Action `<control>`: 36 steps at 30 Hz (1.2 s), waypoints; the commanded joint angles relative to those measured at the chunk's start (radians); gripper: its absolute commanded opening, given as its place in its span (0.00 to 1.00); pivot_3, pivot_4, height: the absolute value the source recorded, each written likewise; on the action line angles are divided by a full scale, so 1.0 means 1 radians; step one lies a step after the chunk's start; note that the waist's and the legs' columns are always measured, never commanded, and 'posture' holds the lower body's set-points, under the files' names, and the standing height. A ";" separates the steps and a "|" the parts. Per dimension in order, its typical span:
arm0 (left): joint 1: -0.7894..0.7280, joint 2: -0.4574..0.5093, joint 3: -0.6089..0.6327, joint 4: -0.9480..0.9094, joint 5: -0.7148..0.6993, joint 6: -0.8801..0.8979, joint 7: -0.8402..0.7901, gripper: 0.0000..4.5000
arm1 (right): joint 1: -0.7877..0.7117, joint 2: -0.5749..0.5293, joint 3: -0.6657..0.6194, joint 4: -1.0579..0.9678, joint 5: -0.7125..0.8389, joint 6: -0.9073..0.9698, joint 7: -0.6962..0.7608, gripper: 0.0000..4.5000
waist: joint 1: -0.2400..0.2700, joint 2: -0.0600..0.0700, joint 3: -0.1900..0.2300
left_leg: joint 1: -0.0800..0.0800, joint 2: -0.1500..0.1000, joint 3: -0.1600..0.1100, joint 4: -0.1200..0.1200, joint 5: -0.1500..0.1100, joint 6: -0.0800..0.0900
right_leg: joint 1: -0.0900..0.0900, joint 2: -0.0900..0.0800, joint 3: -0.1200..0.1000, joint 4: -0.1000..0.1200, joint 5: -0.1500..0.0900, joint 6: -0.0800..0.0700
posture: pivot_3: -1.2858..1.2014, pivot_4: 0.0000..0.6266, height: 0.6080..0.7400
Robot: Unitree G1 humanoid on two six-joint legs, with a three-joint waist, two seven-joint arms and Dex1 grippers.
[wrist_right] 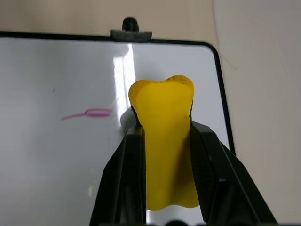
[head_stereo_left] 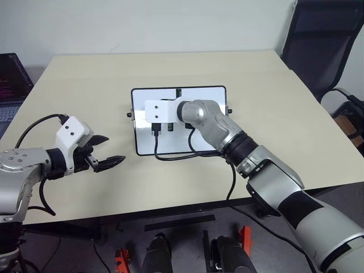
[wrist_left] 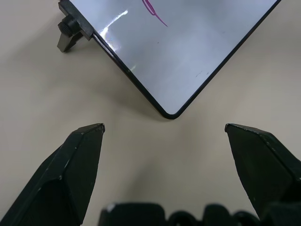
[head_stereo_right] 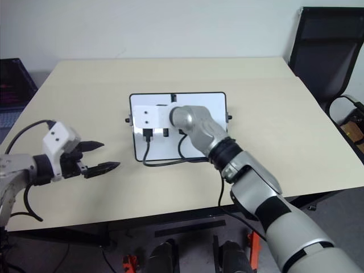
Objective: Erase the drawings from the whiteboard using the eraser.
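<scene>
- On the far left, a laptop (head_stereo_left: 10, 85) sits at the edge of the table (head_stereo_left: 85, 79). It has no part in this job.
- The left gripper (head_stereo_left: 105, 152) hangs over the bare table, just left of the whiteboard's near corner. Its two black fingers (wrist_left: 80, 160) are spread wide with nothing between them. It seems to be waiting out of the way so the other arm has room.
- The whiteboard (head_stereo_left: 207, 94) stands upright in the middle of the table, so it can be rubbed from the front.
- One of the drawings, a pink-red squiggle (wrist_right: 91, 113), is not yet wiped off. I cannot see the dark strokes.
- The right gripper (wrist_right: 164, 127) reaches in front of the board. Its fingers pinch the yellow eraser (wrist_right: 164, 141) on both sides, squeezing it in the middle so it won't slip.
- The eraser's tip points out past the fingers, close beside the squiggle, likely so it can rub the board first. I cannot tell if it touches the board yet.
</scene>
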 commanded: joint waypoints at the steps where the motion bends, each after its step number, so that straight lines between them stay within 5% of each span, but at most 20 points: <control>1: 0.003 0.009 0.015 -0.033 -0.002 -0.006 0.004 1.00 | -0.050 0.024 0.000 0.067 -0.021 -0.065 -0.050 0.21 | 0.000 0.000 0.000 | 0.000 0.000 0.000 0.000 0.000 0.000 | 0.000 0.000 0.000 0.000 0.001 0.002 | 0.52 0.24 1.00; 11: 0.012 0.012 0.021 -0.034 -0.004 -0.011 0.001 1.00 | -0.060 0.055 0.060 0.184 -0.082 -0.133 0.004 0.21 | 0.000 -0.001 0.000 | 0.003 0.000 0.001 0.002 0.000 0.000 | -0.001 0.000 0.002 0.009 -0.001 0.000 | 0.52 0.24 1.00; 19: 0.008 0.013 0.018 -0.030 -0.003 -0.015 -0.004 1.00 | -0.108 0.100 0.043 0.276 -0.107 -0.170 -0.195 0.21 | -0.001 -0.001 0.000 | 0.005 0.002 0.001 0.002 0.000 0.000 | -0.002 0.002 0.002 0.013 -0.003 -0.002 | 0.52 0.24 1.00; 28: 0.010 0.010 0.018 -0.022 -0.003 -0.022 -0.006 1.00 | -0.036 0.083 0.123 0.275 -0.150 -0.219 0.022 0.21 | 0.000 -0.002 -0.001 | 0.006 0.002 0.001 0.002 0.000 0.000 | -0.001 0.002 0.002 0.014 -0.003 -0.001 | 0.52 0.24 1.00; 36: 0.001 0.008 0.010 -0.013 0.001 -0.028 -0.007 1.00 | -0.119 0.118 0.040 0.344 -0.141 -0.256 -0.315 0.21 | 0.001 -0.002 -0.001 | 0.007 0.002 0.001 0.003 0.001 0.000 | -0.001 0.002 0.002 0.014 -0.002 -0.007 | 0.52 0.24 1.00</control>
